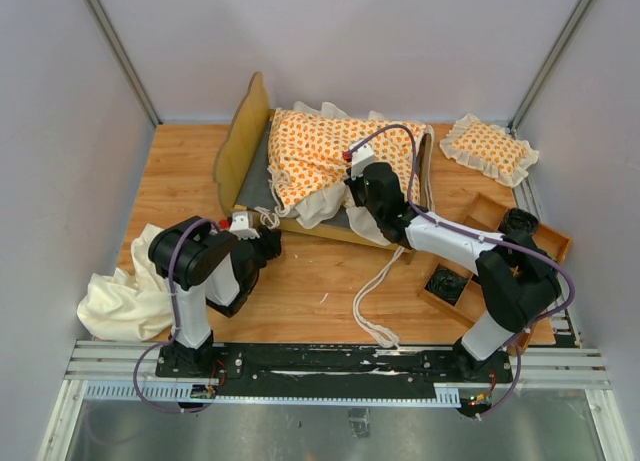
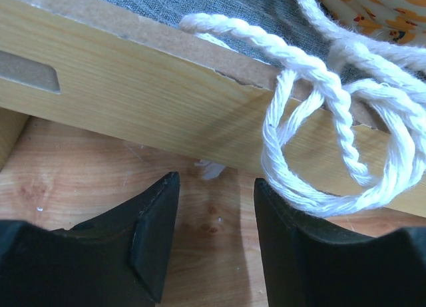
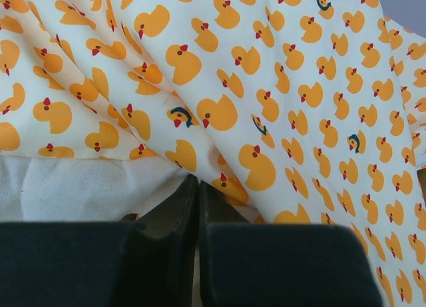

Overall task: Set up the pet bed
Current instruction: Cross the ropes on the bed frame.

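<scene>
The pet bed's light-wood frame (image 1: pixel 243 141) has a scalloped headboard and a grey fabric base (image 1: pixel 262 176). Its duck-patterned cushion (image 1: pixel 325 151) lies rumpled on the base. My left gripper (image 2: pixel 216 194) is open just in front of the bed's side rail (image 2: pixel 133 100), with nothing between its fingers. A looped white tie string (image 2: pixel 319 154) hangs over that rail beside the right finger. My right gripper (image 3: pixel 198 184) is shut, its tips tucked under a fold of the cushion (image 3: pixel 266 87) at its cream ruffle (image 3: pixel 73 187). Whether any fabric is pinched does not show.
A small square duck-patterned pillow (image 1: pixel 490 149) lies at the back right. A plain cream cloth (image 1: pixel 120 301) is heaped at the front left. A wooden compartment tray (image 1: pixel 495 231) sits under the right arm. Another white string (image 1: pixel 375 301) trails across the table.
</scene>
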You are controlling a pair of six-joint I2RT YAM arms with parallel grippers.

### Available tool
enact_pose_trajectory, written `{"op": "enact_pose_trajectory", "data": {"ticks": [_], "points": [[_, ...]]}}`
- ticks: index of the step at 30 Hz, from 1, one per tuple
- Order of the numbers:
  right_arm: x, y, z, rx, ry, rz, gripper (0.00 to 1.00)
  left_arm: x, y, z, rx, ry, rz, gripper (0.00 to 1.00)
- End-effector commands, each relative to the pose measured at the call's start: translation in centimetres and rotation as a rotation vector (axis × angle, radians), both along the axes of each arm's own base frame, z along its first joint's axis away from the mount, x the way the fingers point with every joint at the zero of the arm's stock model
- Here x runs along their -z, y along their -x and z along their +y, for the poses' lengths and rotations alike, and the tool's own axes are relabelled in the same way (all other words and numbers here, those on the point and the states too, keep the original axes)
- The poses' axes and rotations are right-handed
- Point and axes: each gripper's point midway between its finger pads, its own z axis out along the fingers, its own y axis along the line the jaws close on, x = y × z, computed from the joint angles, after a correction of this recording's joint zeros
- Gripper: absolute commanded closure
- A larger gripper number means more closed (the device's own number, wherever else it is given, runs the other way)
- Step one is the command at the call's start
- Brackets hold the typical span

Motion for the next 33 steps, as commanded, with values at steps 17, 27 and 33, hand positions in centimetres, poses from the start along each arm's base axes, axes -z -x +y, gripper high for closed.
{"op": "enact_pose_trajectory", "data": {"ticks": [17, 27, 33], "points": [[-0.8, -0.5, -1.5, 0.036, -0.029, -0.016, 0.98, -4.8, -2.1, 0.1, -0.051, 0.040, -0.189, 0.49], [-0.6, -0.4, -1.8, 0.039, -0.019, -0.017, 0.98, -4.3, -3.0, -0.4, -0.043, 0.012, -0.149, 0.75], [-0.1, -0.3, -1.8, 0.038, -0.012, -0.010, 0.98, -4.6, -2.6, -0.4, -0.033, 0.017, -0.170, 0.93]]}}
